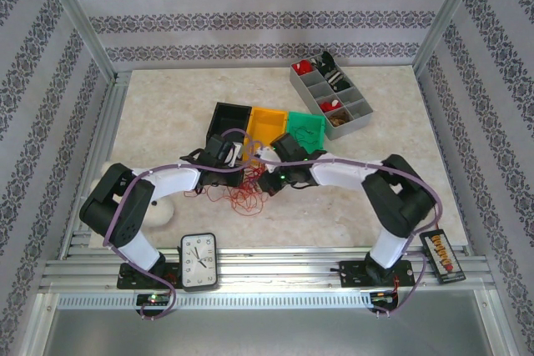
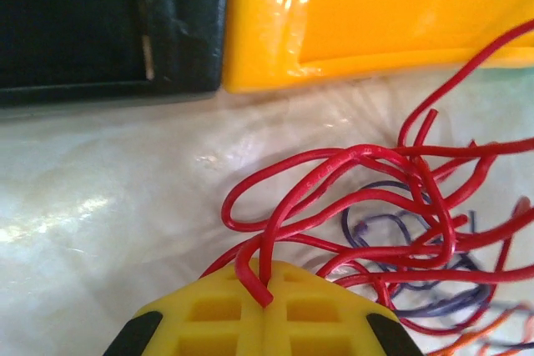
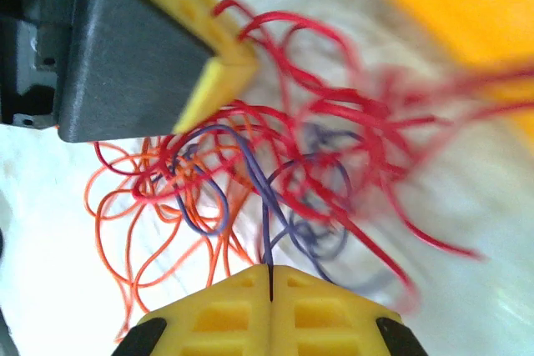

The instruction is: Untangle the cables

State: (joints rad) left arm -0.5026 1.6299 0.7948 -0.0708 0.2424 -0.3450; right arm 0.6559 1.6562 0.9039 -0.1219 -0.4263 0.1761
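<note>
A: Cables [image 3: 334, 139] logged — red, orange, a few purple strands.
B: Confirmed. Left gripper [image 2: 265, 289] and right gripper [image 3: 269, 277] recorded as yellow, grid-patterned, black-cornered.
A: Bins noted: black bin [image 1: 219, 118], yellow bin [image 1: 269, 122], green bin [image 1: 307, 114]; tray [image 1: 307, 95] grey. Clock [image 1: 198, 261]: white face, black frame.
B: Table [image 1: 158, 122] entered as cream, marbled — walls [image 1: 250, 21] pale, banded with dark floral stripes.

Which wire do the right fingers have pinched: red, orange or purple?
The thin purple wire, rising from between the shut right fingers. The thicker red wire is pinched in the left fingers, and the orange loops are held by neither.
</note>
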